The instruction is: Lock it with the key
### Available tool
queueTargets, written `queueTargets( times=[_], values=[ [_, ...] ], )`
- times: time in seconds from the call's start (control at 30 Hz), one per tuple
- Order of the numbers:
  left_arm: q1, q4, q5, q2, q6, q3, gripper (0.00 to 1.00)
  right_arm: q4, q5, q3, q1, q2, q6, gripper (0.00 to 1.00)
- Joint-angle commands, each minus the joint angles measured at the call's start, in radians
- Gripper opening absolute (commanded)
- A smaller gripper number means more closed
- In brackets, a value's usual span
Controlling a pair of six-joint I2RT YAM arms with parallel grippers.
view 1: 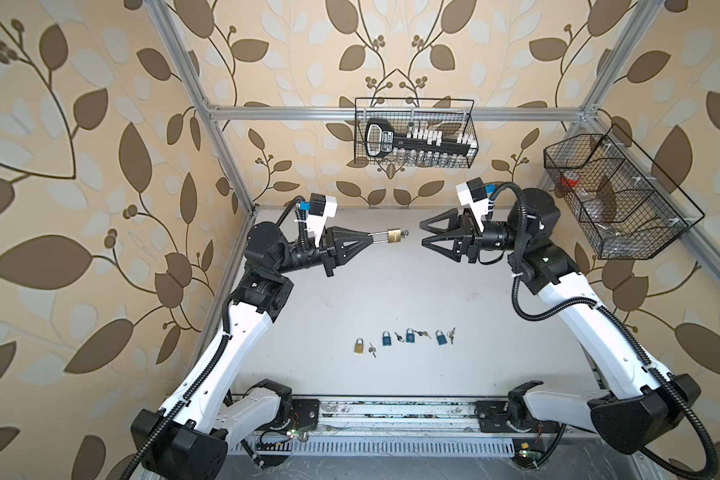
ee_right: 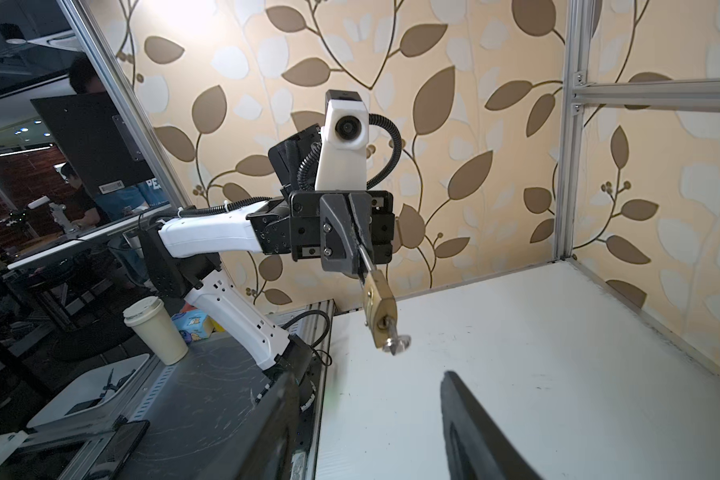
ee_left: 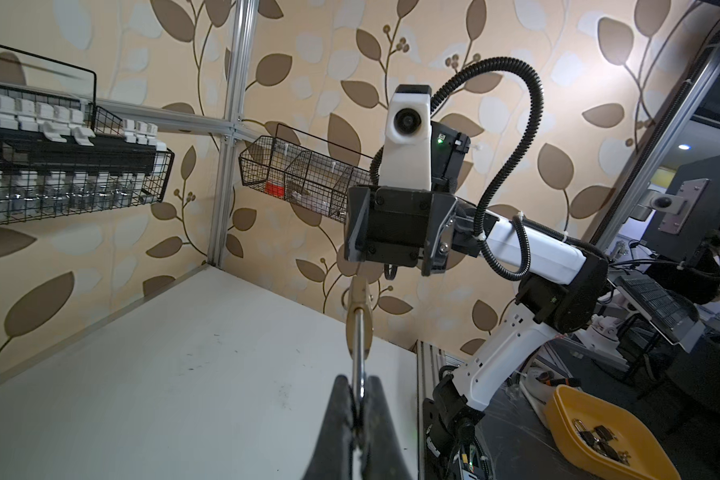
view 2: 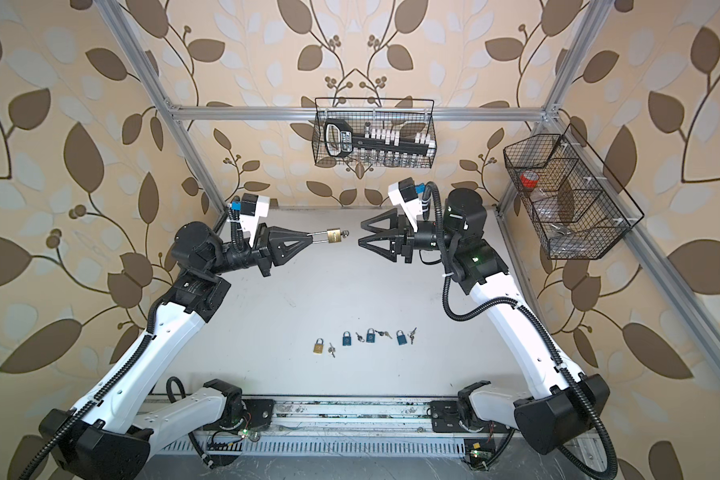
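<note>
While left jaws clamp the padlock [view 1: 394, 237], parted empty right jaws face its key [view 1: 404, 234].

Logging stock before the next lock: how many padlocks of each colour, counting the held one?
Brass: 2, the held padlock in the left gripper and the brass padlock on the table.
Blue: 3, the blue padlocks on the table.
Total: 5.

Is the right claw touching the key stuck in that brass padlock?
Apart. In both top views, open space separates the right gripper from the key in the padlock.
</note>
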Motion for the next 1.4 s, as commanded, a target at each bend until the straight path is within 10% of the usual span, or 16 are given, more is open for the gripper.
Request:
queueTargets(
  times=[0.0,1.37],
  values=[
    [-0.002,0.031,0.101,-0.001,0.014,0.068,0.00,0.004,-0.013,0.000,0.004,-0.006,0.023,0.51],
    [-0.012,-0.068,0.110,-0.007,0.098,0.085,0.00,-0.027,-0.061,0.068,0.085,0.062,0.001,0.00]
  ],
)
